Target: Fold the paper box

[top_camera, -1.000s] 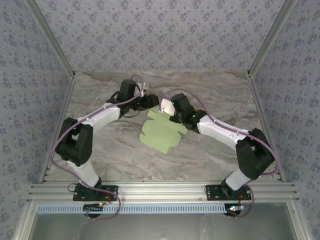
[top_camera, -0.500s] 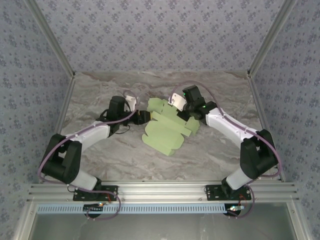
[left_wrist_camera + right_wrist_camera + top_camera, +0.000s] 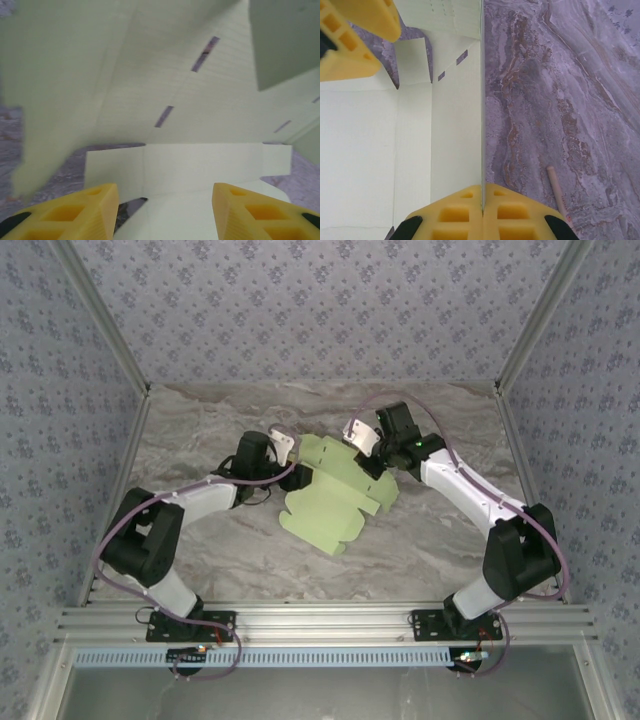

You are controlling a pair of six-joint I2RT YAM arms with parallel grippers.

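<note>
Across the marble worktop (image 3: 200,540) the paper box (image 3: 335,505) lies at the middle, between the 2 arms. It is a pale green die-cut sheet, most of it flat. Compared with 1 second ago, its far section, already up off the surface, now stands tilted further back, so I judge that the first crease is being formed and the other folds are not yet made.

On the far right side of the sheet, the right gripper (image 3: 482,197) is clenched on the thin edge of a raised panel. The wrist view shows the card edge running straight into the seam between the 2 closed pads. It has turned almost in place over the last second, taking that panel with it.

At the sheet's left edge, the left gripper (image 3: 165,192) has swung in from further back and now faces the lifted card at close range. Its jaws stand apart and grip nothing, though a low flap reaches in between them. Its yellow fingers (image 3: 350,50) also show in the right wrist view, just beyond the card. To my eye it is placed to press or pinch the left flap next.

Close to the right gripper, a thin tan stick (image 3: 559,192) lies on the worktop, apart from the card.
</note>
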